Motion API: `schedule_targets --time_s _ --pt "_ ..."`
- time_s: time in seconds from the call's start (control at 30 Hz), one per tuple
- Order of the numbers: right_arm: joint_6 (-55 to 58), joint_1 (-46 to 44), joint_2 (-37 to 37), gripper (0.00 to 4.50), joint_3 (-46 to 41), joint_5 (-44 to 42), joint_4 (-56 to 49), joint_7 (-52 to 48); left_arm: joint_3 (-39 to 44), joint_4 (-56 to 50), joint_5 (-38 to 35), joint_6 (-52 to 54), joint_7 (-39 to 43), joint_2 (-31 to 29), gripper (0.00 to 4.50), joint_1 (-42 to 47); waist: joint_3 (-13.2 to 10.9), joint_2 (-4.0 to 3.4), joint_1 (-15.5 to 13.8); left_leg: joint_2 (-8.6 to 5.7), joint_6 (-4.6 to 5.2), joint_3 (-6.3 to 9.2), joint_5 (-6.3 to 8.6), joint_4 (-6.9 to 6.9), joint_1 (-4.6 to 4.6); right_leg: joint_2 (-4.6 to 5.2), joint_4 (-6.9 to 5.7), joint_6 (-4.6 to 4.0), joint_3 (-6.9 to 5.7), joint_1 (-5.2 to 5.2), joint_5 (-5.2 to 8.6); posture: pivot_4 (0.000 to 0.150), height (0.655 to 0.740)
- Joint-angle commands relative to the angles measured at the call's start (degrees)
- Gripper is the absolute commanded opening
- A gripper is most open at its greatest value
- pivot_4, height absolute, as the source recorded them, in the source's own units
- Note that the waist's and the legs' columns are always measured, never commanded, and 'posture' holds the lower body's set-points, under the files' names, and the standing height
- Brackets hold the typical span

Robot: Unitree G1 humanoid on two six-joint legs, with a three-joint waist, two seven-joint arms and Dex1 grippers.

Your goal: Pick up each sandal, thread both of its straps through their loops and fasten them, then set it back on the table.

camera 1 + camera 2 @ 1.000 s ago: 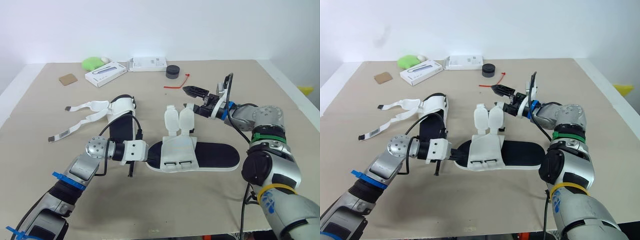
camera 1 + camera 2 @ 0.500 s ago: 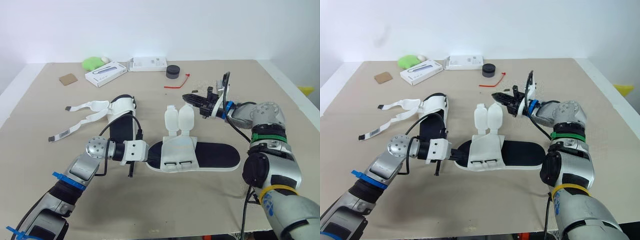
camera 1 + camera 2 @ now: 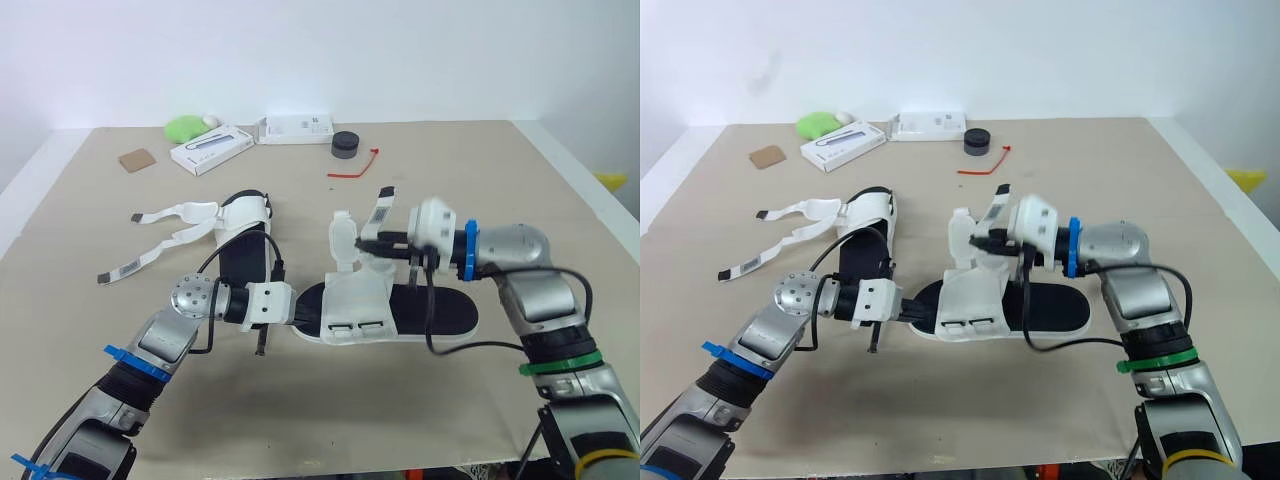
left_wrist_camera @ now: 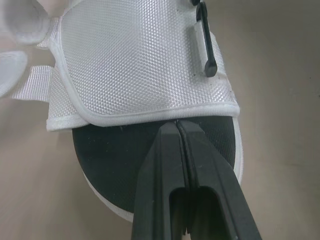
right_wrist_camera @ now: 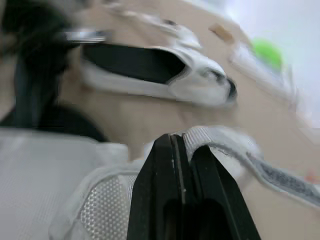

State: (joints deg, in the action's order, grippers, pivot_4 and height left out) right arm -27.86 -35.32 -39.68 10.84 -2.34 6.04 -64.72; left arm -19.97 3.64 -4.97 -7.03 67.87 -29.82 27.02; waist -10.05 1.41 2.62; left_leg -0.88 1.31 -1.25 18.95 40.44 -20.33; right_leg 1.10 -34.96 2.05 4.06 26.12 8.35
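The near sandal (image 3: 430, 312), black sole with a white mesh upper (image 3: 358, 300), lies flat at the table's middle. My left gripper (image 3: 300, 308) is shut, its tips (image 4: 177, 125) resting on the insole at the toe edge of the upper. My right gripper (image 3: 366, 241) is shut on the sandal's right strap (image 5: 225, 142), which arcs up from the fingertips; its labelled end (image 3: 383, 200) sticks upward. The left strap (image 3: 343, 235) stands up behind the upper. The second sandal (image 3: 243, 235) lies further left, its two straps (image 3: 165, 215) splayed out to the left.
Along the back stand two white boxes (image 3: 210, 147) (image 3: 295, 128), a green object (image 3: 187, 126), a black puck (image 3: 345, 144), a red tie (image 3: 355, 170) and a brown card square (image 3: 136, 158). Table edges run close on the left and right.
My right gripper went from open to shut and swung in from the back right onto the near sandal's right strap, which now stands raised. The left arm held still.
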Motion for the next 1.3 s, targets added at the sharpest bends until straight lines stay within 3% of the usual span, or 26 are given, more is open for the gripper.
schedule_targets --time_s 0.03,0.17,0.37,0.53,0.63,0.73,0.83,0.97,1.0,1.3 --pt "-31.1 -2.6 -2.0 0.04 0.5 12.8 4.1 4.8 -1.8 0.9 1.1 0.2 0.9 0.1 0.00 -0.6 0.0 0.05 0.0 0.01 0.00 -0.02 0.00 0.00 0.08 0.00 0.01 0.00 0.01 -0.08 0.00 0.150 0.7400" --pt "-52.9 -4.6 0.1 0.04 -5.1 28.1 9.6 15.2 -1.9 1.3 1.1 0.0 1.2 0.2 0.00 -0.4 0.0 0.12 0.0 0.00 0.00 -0.18 0.00 0.00 0.23 0.00 0.00 -0.01 0.16 -0.18 0.00 0.150 0.7400" --pt "-57.4 -6.8 0.3 0.04 -9.1 39.2 14.7 24.8 -2.1 1.9 1.0 -0.3 1.4 0.3 0.00 0.0 0.0 0.17 0.0 -0.04 0.01 -0.25 -0.01 0.00 0.27 0.05 -0.05 -0.02 0.27 -0.19 -0.01 0.150 0.7400" --pt "-53.2 -7.4 -3.1 0.04 -2.7 33.6 17.6 28.1 -2.2 2.0 0.9 -0.4 1.4 0.4 0.00 0.0 0.0 0.21 0.0 -0.05 0.04 -0.25 -0.01 0.00 0.35 0.04 -0.05 -0.04 0.29 -0.26 0.00 0.150 0.7400" --pt "-48.8 -7.2 -6.5 0.04 4.0 23.4 16.7 26.4 -2.2 1.9 0.9 -0.4 1.3 0.5 0.00 -0.1 0.0 0.23 0.0 -0.05 0.08 -0.28 0.00 -0.01 0.49 0.03 -0.04 -0.05 0.33 -0.38 0.01 0.150 0.7400" --pt "-43.0 -6.8 -9.5 0.91 9.2 13.2 13.8 23.1 -2.2 1.9 0.9 -0.4 1.4 0.4 0.00 -0.1 0.0 0.25 0.0 -0.03 0.25 -0.27 0.10 -0.02 0.98 0.00 0.01 -0.06 0.35 -0.87 0.15 0.150 0.7400" --pt "-35.9 -5.7 -13.5 2.35 14.0 0.3 8.4 16.4 -2.3 2.0 0.9 -0.5 1.6 0.2 0.00 -0.1 0.0 0.26 0.0 -0.03 0.30 -0.29 0.12 -0.02 1.06 0.01 0.00 -0.03 0.38 -0.93 0.23 0.150 0.7400" --pt "-25.4 -2.9 -16.7 4.31 14.3 -13.3 2.0 9.2 -2.3 2.0 0.8 -0.6 1.9 0.2 0.00 0.0 0.0 0.27 0.0 0.02 0.35 -0.26 0.16 -0.02 1.05 0.00 -0.01 -0.03 0.36 -0.93 0.26 0.150 0.7400" --pt "-21.4 -1.6 -17.7 4.49 13.6 -17.3 -0.2 7.2 -2.3 2.0 0.8 -0.6 2.0 0.1 0.00 0.0 0.0 0.27 -0.1 0.03 0.37 -0.25 0.17 -0.02 1.04 0.00 -0.01 -0.03 0.35 -0.93 0.27 0.150 0.7400" --pt "5.1 13.1 -26.9 4.49 3.4 -33.3 -14.7 -0.7 -2.4 2.6 0.7 -0.8 2.5 0.3 0.00 0.3 0.0 0.28 -0.4 0.04 0.43 -0.22 0.22 -0.02 1.00 0.17 -0.01 -0.04 0.21 -0.90 0.35 0.150 0.7400"
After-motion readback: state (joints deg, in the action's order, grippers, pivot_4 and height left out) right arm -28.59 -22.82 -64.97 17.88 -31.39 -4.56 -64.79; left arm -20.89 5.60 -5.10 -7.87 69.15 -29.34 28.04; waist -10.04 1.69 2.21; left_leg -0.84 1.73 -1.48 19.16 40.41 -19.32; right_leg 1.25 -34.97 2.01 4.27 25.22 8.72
